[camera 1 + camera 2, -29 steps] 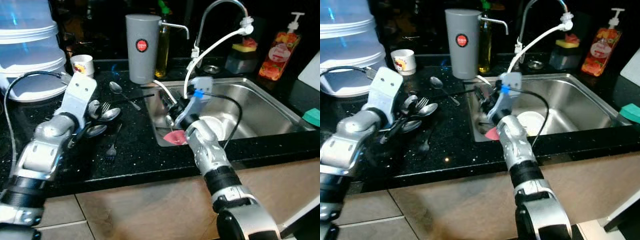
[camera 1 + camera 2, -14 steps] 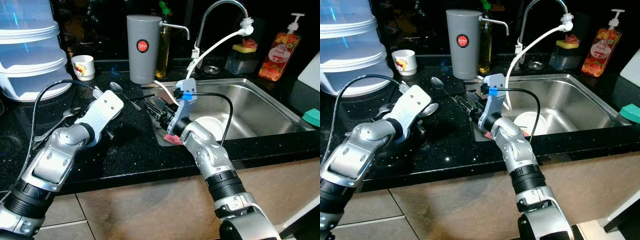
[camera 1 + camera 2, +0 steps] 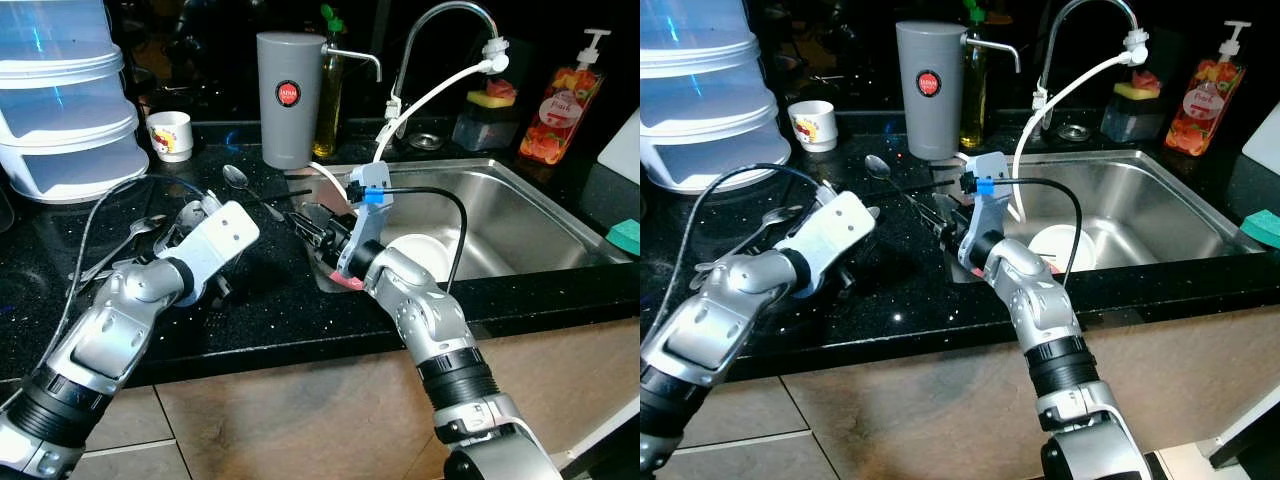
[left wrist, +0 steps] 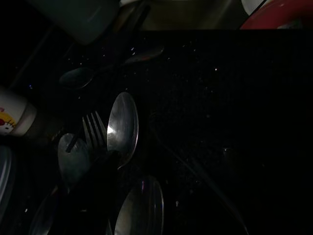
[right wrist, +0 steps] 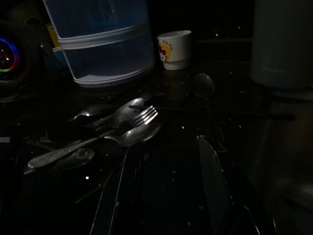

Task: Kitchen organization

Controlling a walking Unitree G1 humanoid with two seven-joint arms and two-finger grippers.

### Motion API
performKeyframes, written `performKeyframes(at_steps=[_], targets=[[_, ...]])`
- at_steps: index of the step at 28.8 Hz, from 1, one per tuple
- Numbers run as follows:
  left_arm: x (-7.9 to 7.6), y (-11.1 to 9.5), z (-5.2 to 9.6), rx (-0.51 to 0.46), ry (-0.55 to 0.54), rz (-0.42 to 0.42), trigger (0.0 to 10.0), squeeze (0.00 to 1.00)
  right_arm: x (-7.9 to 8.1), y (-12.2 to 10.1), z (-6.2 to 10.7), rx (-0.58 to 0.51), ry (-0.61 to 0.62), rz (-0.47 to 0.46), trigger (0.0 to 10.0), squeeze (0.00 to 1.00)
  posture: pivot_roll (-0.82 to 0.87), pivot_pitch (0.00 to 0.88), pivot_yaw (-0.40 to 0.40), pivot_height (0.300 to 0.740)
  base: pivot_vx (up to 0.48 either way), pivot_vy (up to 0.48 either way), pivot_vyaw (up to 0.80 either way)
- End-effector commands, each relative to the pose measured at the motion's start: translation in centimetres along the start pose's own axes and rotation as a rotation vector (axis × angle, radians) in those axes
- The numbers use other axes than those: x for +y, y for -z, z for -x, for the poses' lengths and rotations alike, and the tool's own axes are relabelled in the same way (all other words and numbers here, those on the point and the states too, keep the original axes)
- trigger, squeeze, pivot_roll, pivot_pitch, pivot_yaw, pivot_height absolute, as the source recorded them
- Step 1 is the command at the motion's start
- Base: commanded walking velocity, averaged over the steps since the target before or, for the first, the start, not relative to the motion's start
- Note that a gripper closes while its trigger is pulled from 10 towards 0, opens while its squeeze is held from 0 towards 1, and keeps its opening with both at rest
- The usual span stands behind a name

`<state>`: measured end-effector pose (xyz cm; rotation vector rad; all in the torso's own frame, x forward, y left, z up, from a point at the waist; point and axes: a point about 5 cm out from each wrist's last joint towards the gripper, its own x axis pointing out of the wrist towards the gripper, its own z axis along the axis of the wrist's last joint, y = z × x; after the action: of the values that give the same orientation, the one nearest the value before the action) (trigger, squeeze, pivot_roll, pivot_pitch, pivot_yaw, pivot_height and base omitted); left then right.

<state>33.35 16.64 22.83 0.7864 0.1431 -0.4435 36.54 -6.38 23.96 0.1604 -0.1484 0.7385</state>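
Observation:
A pile of steel cutlery [image 3: 150, 225] lies on the black counter [image 3: 270, 300], left of the sink. In the right wrist view it shows a fork [image 5: 142, 116] among several spoons. A single spoon [image 3: 235, 178] lies farther back. My left arm [image 3: 150, 290] reaches over the pile, and its white wrist block [image 3: 218, 232] covers the fingers. The left wrist view is dark, with a spoon [image 4: 122, 125] and the fork [image 4: 93, 129] close below. My right gripper [image 3: 308, 222] hovers at the sink's left edge, pointing at the pile. It is open [image 5: 168, 191] with nothing between the fingers.
The steel sink [image 3: 520, 190] holds a white plate [image 3: 425, 250] and a pink item [image 3: 345, 281]. A grey canister [image 3: 290, 95], a small mug [image 3: 168, 135] and stacked plastic containers [image 3: 60, 110] stand at the back. A soap bottle [image 3: 555, 105] is behind the sink.
My left arm has swung right and now lies across the cutlery pile. My right gripper has moved left from above the sink to the counter's edge.

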Motion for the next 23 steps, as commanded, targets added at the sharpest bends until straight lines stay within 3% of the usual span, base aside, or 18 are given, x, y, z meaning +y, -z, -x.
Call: performKeyframes(at_steps=[1, 8, 14, 16, 18, 20, 23], targets=[[-0.5, 2.6, -0.3, 0.122, 0.0, -0.024, 10.0, 0.0, 0.1, 0.0, 0.1, 0.014, 0.004, -0.005, 10.0, 0.0, 0.08, 0.041, -0.014, 0.74, 0.0, 0.0, 0.0], [-0.1, 3.4, -0.5, 0.138, -0.046, -0.022, 10.0, 0.0, 0.3, 0.2, 0.2, 0.028, -0.003, -0.052, 10.0, 0.0, 0.07, 0.044, -0.014, 0.74, 0.0, 0.0, 0.0], [0.0, 3.9, -0.7, 0.172, -0.075, -0.012, 10.0, 0.0, 1.6, 0.9, 0.5, 0.084, -0.135, -0.059, 10.0, 0.0, 0.07, 0.046, -0.015, 0.74, 0.0, 0.0, 0.0], [0.2, 4.0, -0.7, 0.18, -0.096, 0.022, 10.0, 0.0, 2.6, 1.2, 0.7, 0.113, -0.214, -0.045, 10.0, 0.0, 0.07, 0.049, -0.017, 0.74, 0.0, 0.0, 0.0], [0.3, 3.3, -0.9, 0.13, -0.092, 0.14, 10.0, 0.0, 3.1, 1.2, 0.8, 0.12, -0.255, -0.05, 10.0, 0.0, 0.07, 0.049, -0.017, 0.74, 0.0, 0.0, 0.0], [0.3, 3.1, -1.0, 0.118, -0.096, 0.178, 10.0, 0.0, 3.3, 1.2, 0.8, 0.123, -0.263, -0.057, 10.0, 0.0, 0.07, 0.049, -0.02, 0.74, 0.0, 0.0, 0.0], [0.5, 3.5, -1.1, 0.148, -0.117, 0.119, 10.0, 0.0, 3.4, 1.2, 0.8, 0.124, -0.271, -0.075, 10.0, 0.0, 0.07, 0.046, -0.023, 0.74, 0.0, 0.0, 0.0]])
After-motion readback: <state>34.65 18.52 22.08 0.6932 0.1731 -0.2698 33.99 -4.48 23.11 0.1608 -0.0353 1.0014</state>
